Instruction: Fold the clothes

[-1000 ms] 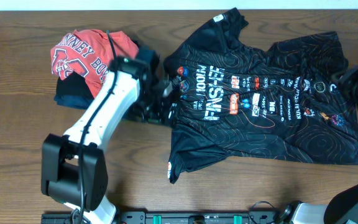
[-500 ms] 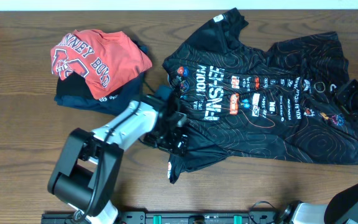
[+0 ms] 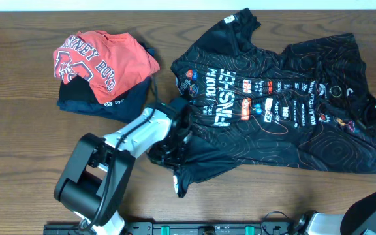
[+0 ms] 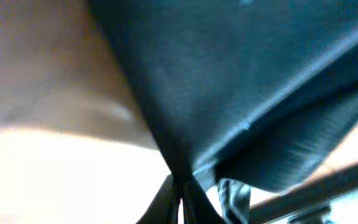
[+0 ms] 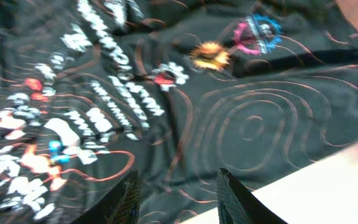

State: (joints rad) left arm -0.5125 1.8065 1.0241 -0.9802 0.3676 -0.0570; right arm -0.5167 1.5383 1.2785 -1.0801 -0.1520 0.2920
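Pinches jersey [image 3: 286,130] corner, lower centre of overhead frame, in fully closed left end effector [image 3: 173,145]. Poises right end effector [image 5: 178,196], fingers part spread, over jersey edge, far right of bench [image 3: 18,163].

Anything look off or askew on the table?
Nothing damaged or spilled. The black jersey lies skewed and wrinkled, its edge bunched where the left gripper pinches it. The red T-shirt sits crumpled atop the navy garment.

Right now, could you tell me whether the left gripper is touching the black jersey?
Touching. In the left wrist view the left gripper has its jaws closed on a fold of the black jersey.
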